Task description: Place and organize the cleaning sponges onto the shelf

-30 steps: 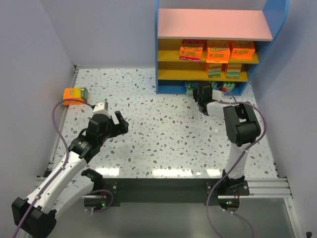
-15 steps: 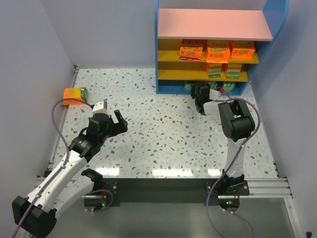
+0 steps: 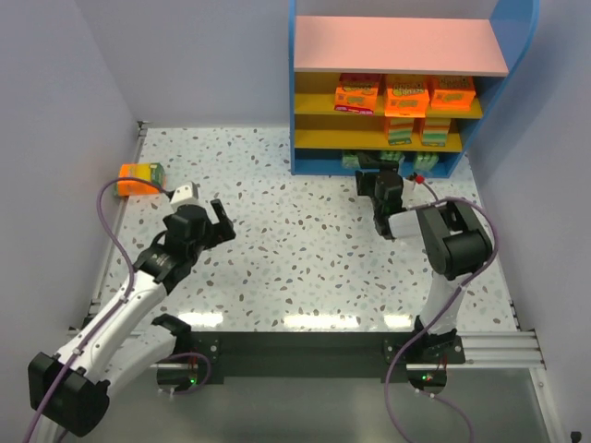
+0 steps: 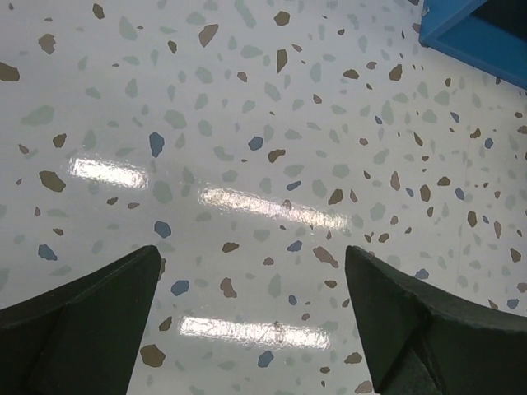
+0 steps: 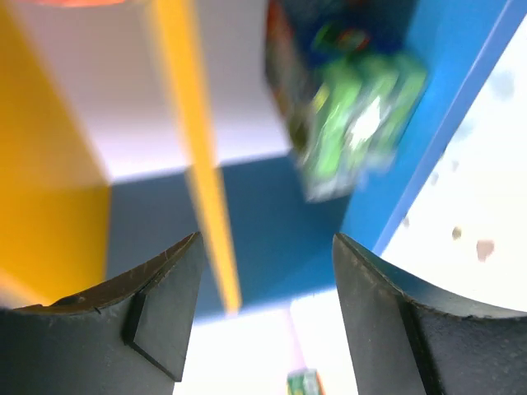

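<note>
The shelf [image 3: 402,44] stands at the back right, blue-framed with a pink top board. Orange cleaning sponges [image 3: 406,95] line its upper yellow tier, and two more [image 3: 400,130] sit on the tier below. My right gripper [image 3: 379,178] is open at the mouth of the bottom tier, holding nothing. In the right wrist view, its jaws [image 5: 268,247] face a blurred green sponge pack [image 5: 354,123] lying inside the shelf. One orange sponge pack [image 3: 140,175] lies at the table's left edge. My left gripper [image 3: 212,214] hovers open and empty over the speckled table [image 4: 272,115], to the right of that pack.
A purple wall runs close along the table's left edge. The shelf's blue base corner [image 4: 473,33] shows at the top right of the left wrist view. A yellow tier edge [image 5: 202,164] hangs above the right jaws. The arm bases sit on the black rail [image 3: 305,355] at the front.
My right gripper has gone from shut to open at the bottom tier, and its wrist has turned. The left arm has shifted slightly left and toward the back.
</note>
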You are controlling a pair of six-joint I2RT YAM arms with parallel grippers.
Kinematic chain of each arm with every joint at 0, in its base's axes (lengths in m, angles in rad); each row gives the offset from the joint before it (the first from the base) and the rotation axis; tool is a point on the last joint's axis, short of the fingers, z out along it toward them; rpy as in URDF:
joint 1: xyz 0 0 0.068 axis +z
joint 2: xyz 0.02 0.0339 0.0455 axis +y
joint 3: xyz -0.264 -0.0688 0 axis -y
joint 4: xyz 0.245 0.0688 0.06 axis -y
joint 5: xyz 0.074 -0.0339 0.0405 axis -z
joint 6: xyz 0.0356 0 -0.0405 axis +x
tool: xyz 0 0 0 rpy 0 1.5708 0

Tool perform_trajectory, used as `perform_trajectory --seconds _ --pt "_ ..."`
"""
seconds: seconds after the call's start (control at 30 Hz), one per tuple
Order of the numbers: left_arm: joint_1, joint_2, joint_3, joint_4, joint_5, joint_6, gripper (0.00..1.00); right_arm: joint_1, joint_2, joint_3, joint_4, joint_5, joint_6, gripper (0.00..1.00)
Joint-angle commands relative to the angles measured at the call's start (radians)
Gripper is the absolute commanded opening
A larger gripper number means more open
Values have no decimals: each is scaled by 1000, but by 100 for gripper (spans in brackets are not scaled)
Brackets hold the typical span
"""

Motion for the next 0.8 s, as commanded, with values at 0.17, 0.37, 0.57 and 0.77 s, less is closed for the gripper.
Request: perform_trajectory --seconds 0.17,0.37,0.57,0.77 --pt "266 207 133 199 36 54 90 8 -234 -235 83 -385 -121 68" --pt "500 474 333 230 71 -33 82 41 -300 -294 -61 -676 -366 73" --pt "693 615 371 334 173 -198 86 110 -508 -336 -368 -733 -619 76" --pt "827 732 298 520 305 -375 87 146 -710 -388 -572 -714 -745 77"
